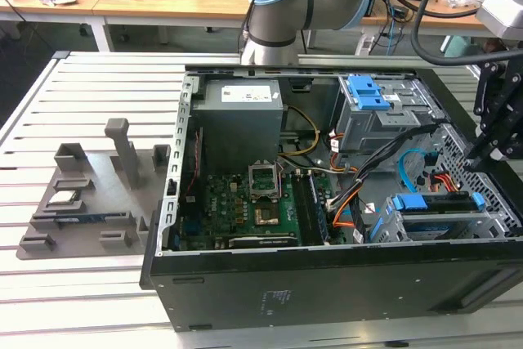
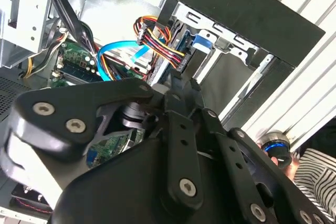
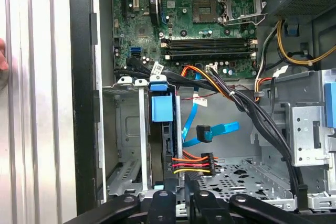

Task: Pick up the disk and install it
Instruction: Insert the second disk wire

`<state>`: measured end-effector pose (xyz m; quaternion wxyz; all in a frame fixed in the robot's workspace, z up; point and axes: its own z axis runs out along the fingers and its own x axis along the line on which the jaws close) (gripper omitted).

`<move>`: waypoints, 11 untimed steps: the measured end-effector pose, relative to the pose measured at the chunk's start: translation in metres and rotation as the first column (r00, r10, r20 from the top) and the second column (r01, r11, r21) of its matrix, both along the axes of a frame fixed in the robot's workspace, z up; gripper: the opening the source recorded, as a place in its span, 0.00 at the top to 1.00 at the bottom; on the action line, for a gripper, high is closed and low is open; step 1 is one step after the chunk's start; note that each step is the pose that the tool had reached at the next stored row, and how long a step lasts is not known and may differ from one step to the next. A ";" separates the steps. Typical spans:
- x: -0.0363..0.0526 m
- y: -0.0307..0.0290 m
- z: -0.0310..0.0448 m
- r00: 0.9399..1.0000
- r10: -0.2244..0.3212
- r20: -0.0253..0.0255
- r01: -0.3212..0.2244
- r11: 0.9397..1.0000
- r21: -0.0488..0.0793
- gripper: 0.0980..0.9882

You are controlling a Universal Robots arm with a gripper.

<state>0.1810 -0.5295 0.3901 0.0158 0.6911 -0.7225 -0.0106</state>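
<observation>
disk [image 3: 160, 145]: seated on edge in the drive cage [image 3: 126, 129], long axis running straight away from the hand [image 3: 178, 200], directly ahead of it; hand's opening and hold: cannot tell.

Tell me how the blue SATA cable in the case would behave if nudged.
The blue SATA cable is a thin flat ribbon lying in loose curves, so probably floppy and light. Its connector seems unplugged, so it would likely swing aside, not resist.
</observation>
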 end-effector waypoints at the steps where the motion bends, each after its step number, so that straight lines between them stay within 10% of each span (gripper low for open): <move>1: 0.0000 0.0000 0.0000 1.000 0.000 0.000 0.000 1.000 0.000 0.85; 11: -0.0230 0.0179 -0.0089 1.000 0.008 0.000 -0.008 1.000 0.000 0.77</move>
